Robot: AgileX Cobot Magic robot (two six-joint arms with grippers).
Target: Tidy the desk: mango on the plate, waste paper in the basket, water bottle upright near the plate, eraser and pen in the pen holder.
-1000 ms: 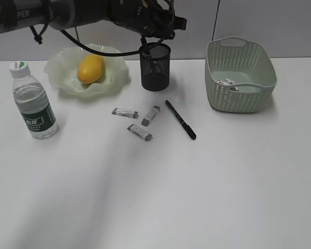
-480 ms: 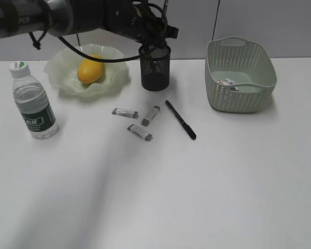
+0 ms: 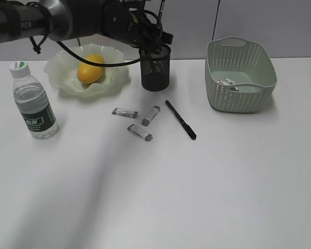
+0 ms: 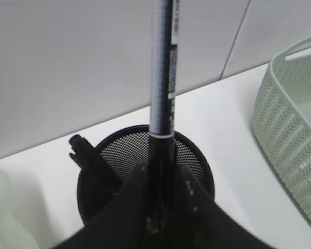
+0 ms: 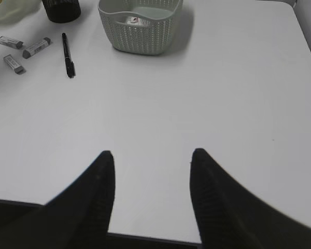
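While the left arm reaches over the back of the desk [image 3: 207, 187], a pen hangs above the cup, ready to go in.

Desk: the right gripper [image 5: 151, 171] hovers over bare tabletop, jaws standing apart with nothing between them; all the work lies far ahead of it and to its left.

Basket [image 3: 240, 75]: well off to the right of the left gripper [image 4: 160, 199]; the waste paper [image 3: 229, 83] shows as white scraps on its floor.

Plate [image 3: 87, 70]: just left of the left gripper, with the mango [image 3: 90, 68] lying in it.

Water bottle [image 3: 33, 101]: upright, left of and nearer than the plate.

Pen holder [image 4: 145, 176]: directly below the left gripper, one dark pen already leaning inside.

Held pen [image 4: 163, 88]: clamped upright between the left fingers, lower end over the cup's mouth.

How to do it well: in my judgement, keep the pen vertical and inside the rim, clear of the leaning pen, and let go only once the tip is low in the cup.

Second pen [image 3: 180, 120]: on the desk, nearer than the left gripper and slightly right.

Erasers [image 3: 140, 132]: three loose beside that pen.

Hard to see: the held pen's tip is hidden behind the fingers, so how deep it reaches cannot be told; from the room, the left gripper is lost among cables.
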